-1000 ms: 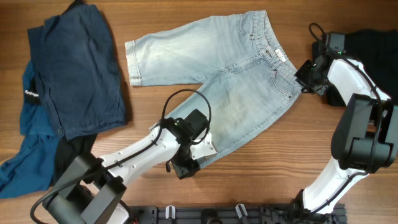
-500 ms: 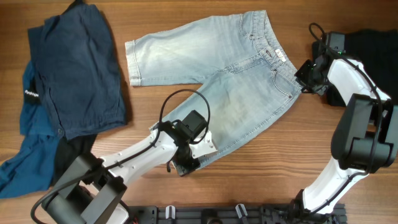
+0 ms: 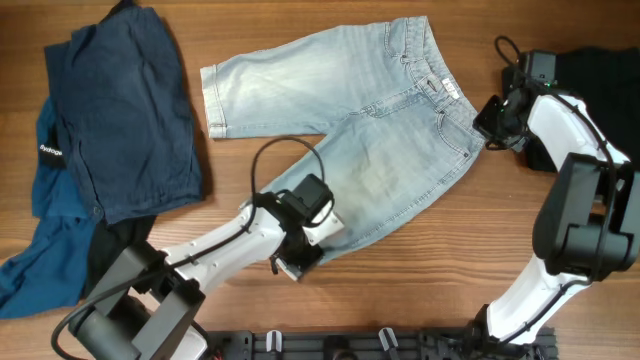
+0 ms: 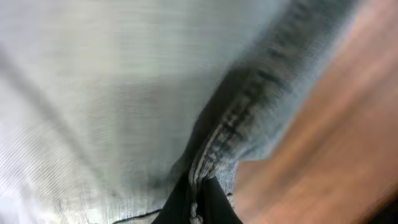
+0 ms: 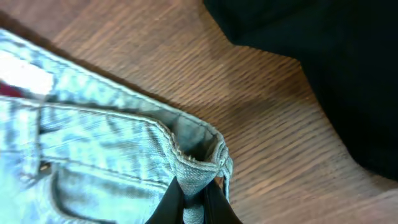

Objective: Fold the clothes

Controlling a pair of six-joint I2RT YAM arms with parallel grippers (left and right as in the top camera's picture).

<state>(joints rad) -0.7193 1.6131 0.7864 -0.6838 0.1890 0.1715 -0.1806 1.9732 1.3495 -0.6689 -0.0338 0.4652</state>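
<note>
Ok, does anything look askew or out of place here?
Nothing damaged or spilled. The denim shorts lie spread but skewed diagonally, legs splayed apart. The navy clothes at the left sit in a rumpled heap.

Brown wooden table (image 3: 420, 290), grain running sideways — evenly lit; perhaps a dark rail (image 3: 330, 345) along the bottom.

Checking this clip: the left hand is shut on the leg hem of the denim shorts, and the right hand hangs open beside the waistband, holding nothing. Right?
Not quite. The right hand is not open: the right wrist view shows it shut on the waistband corner of the denim shorts. The left hand is shut on the leg hem, as stated.
</note>
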